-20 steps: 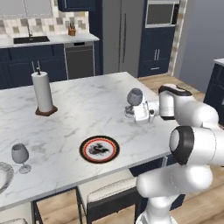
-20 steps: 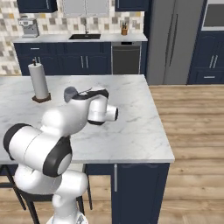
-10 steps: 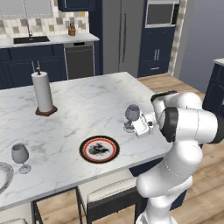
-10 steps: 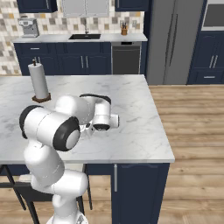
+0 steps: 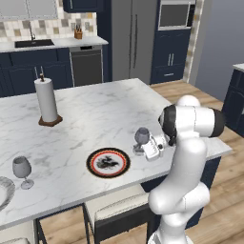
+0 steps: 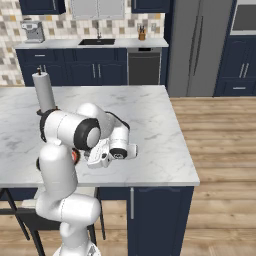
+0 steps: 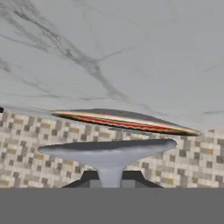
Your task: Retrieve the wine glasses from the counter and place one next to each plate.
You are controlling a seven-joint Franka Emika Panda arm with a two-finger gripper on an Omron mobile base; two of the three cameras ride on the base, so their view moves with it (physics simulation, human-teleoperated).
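My gripper (image 5: 142, 149) is shut on the stem of a clear greyish wine glass (image 5: 141, 136). The glass stands upright low over the marble island, just right of the red-rimmed plate (image 5: 108, 162). In the hand view its round foot (image 7: 109, 150) fills the middle, with the red-rimmed plate (image 7: 127, 120) edge-on just beyond it. I cannot tell whether the foot touches the marble. A second wine glass (image 5: 22, 169) stands at the island's near left, beside the white plate (image 5: 3, 190) at the frame edge. The counter (image 5: 57, 43) with its black sink lies along the back wall.
A paper-towel roll (image 5: 47, 101) stands on the island's far left, also seen behind my arm (image 6: 43, 91). Stools (image 5: 119, 209) sit under the island's near edge. A dishwasher and tall fridge (image 5: 131, 40) line the back wall. Wooden floor lies to the right.
The arm has folded back and down, carrying the wine glass from above the island's right side toward its near edge, beside the red-rimmed plate. The gripper stayed shut on it.
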